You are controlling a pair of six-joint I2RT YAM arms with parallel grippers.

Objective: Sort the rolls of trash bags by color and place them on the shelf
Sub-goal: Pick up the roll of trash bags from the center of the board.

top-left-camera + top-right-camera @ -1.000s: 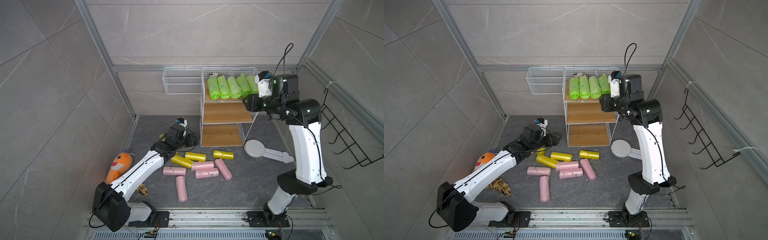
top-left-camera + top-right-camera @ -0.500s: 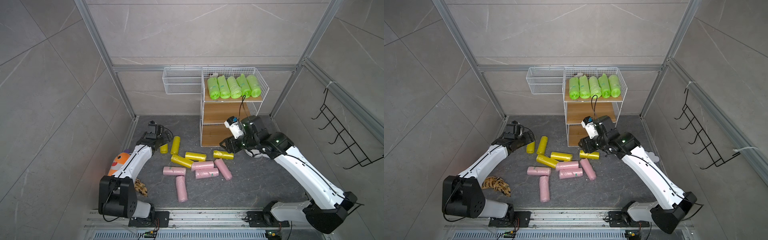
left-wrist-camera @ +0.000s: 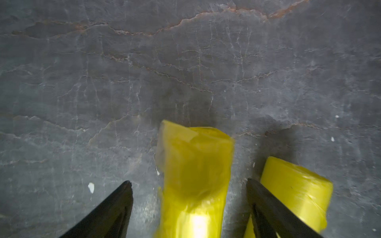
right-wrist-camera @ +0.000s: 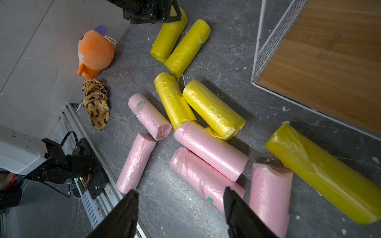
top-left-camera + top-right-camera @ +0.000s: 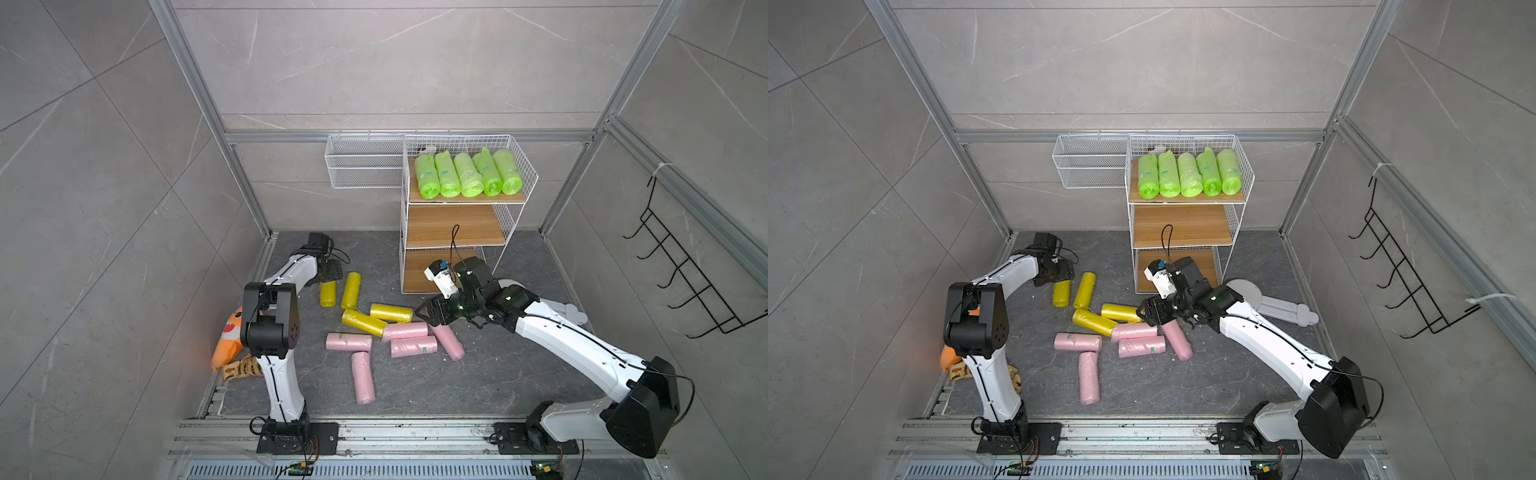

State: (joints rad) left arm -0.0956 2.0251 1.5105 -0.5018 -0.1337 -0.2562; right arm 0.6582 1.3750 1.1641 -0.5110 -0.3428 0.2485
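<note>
- Progress near a third, as a judgement: five lime green rolls (image 5: 467, 174) side by side on the top tier of the shelf (image 5: 453, 226), so one colour done.
- Middle and bottom boards of the shelf bare in both top views.
- Left to do: five yellow rolls (image 4: 212, 109) and five pink rolls (image 5: 348, 341), all lying on the tabletop (image 5: 415, 395) in front of the shelf, loosely jumbled, several touching.
- Only four yellow showing in a top view; fifth yellow roll (image 4: 321, 175) plain in the right wrist view, lying near the shelf's bottom corner.
- Left arm: base at the front rail, upper link upright, elbow high, forearm angled down toward the back left corner.
- Left end effector (image 5: 331, 275) low at the far end of the yellow roll nearest the left arm (image 5: 327, 293). Fingers (image 3: 115, 206) spread, one on each side of that roll in the wrist view, a gap at both sides, nothing pinched.
- Right arm: stretched long and low from the front right base toward the middle of the pile.
- Right end effector (image 5: 426, 316) poised above the pink rolls, near the foot of the shelf. Fingers apart and empty, with part of a pink roll and bare tabletop in the gap as the wrist view shows it.
- Probable step in hand: a yellow pick on the left, a further pick being lined up on the right; colour of the right's target not certain.
</note>
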